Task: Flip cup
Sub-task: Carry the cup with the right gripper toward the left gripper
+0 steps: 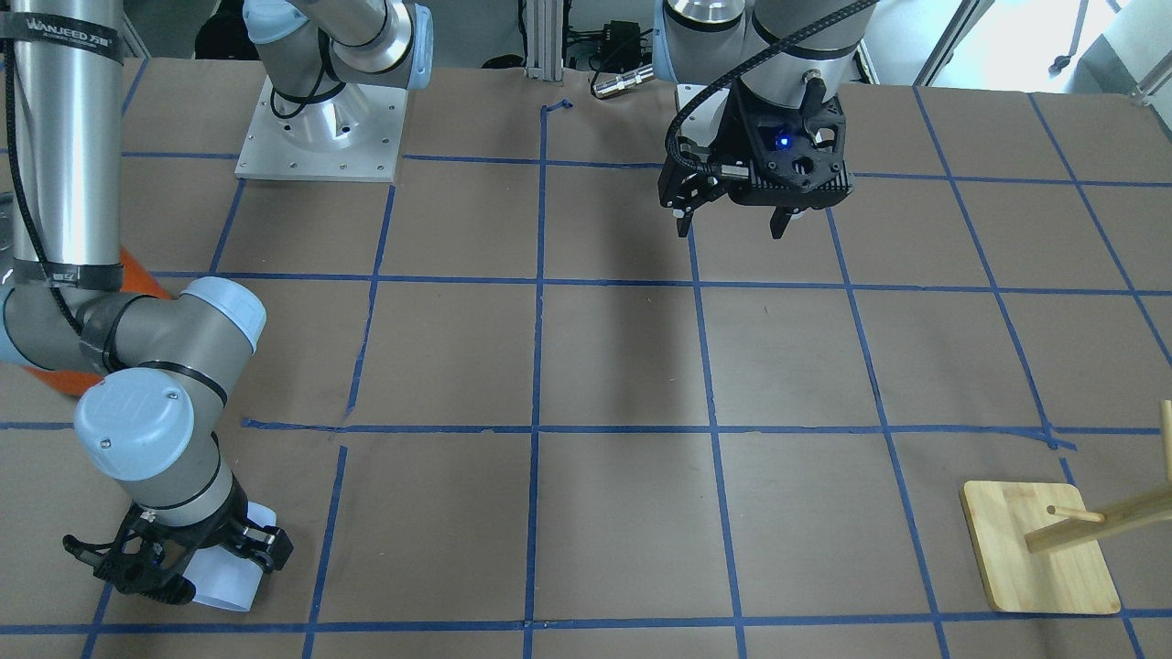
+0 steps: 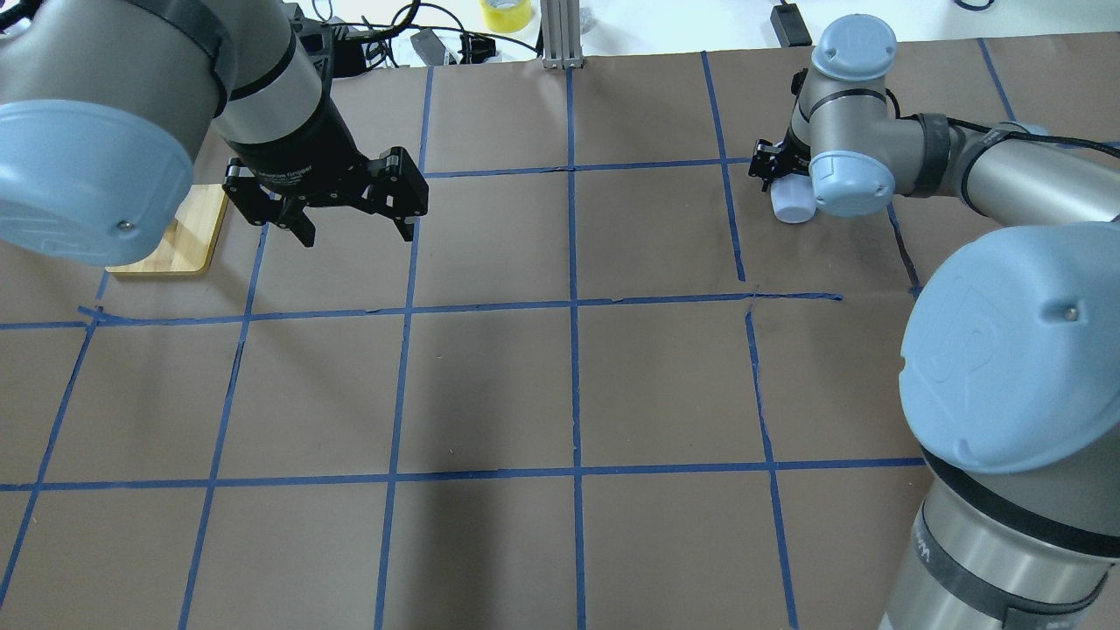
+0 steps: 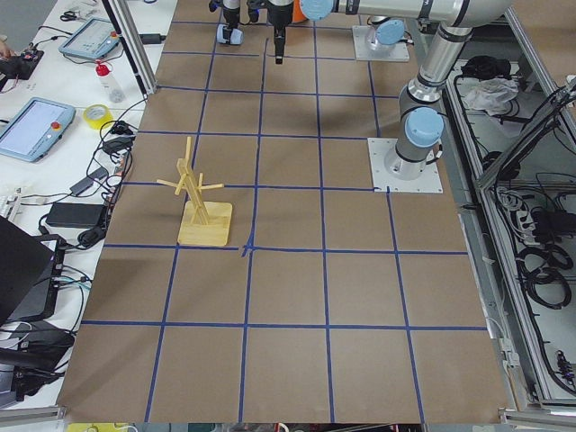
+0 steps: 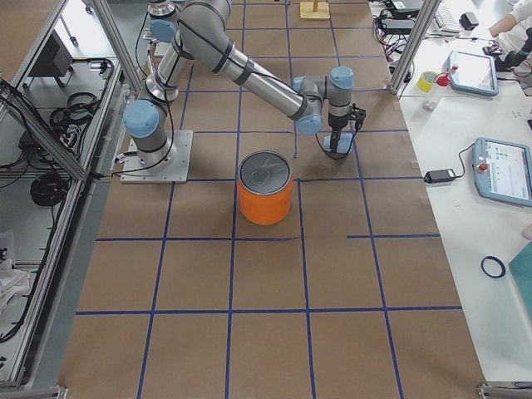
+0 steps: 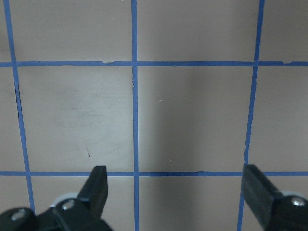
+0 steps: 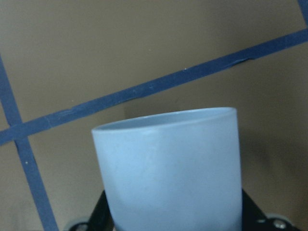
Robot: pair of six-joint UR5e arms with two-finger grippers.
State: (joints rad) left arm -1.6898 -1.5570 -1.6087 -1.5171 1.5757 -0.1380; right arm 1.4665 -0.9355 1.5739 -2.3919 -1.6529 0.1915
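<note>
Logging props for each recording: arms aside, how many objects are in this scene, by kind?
cup: 1
can: 1
rack: 1
Total: 3

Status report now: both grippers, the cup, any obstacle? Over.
Left gripper open, empty. Right gripper closing on cup. Orange can stands apart from cup. Over.
</note>
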